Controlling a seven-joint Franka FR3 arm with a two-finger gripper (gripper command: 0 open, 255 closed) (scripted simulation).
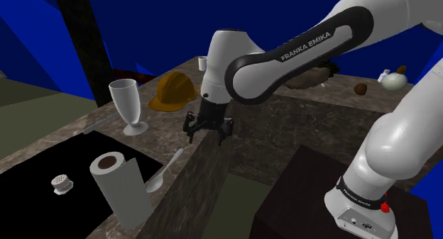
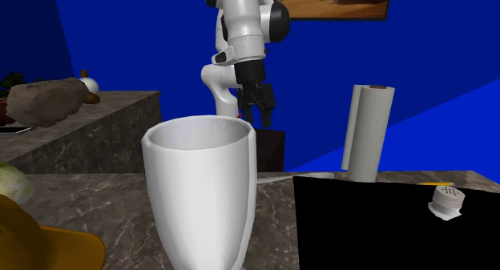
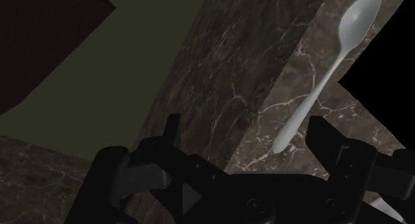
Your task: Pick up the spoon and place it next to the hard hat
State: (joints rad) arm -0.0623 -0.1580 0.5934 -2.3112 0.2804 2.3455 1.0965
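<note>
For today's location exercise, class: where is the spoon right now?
In the shoulder view the spoon lies flat at the edge of the marble counter, just right of the paper towel roll and below-left of the open claw.

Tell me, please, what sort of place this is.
Probably a kitchen: a brown marbled stone counter carries a white paper-towel roll, a white stemmed goblet and a pale grey spoon.

The white arm (image 1: 387,142) rises from the shoulder view's lower right, arches over at the elbow and reaches down toward that view's left. Its wrist (image 1: 226,64) points the black gripper (image 1: 209,137) straight downward. In the wrist view the two fingers (image 3: 173,133) stand wide apart, with nothing clasped between them.
</note>
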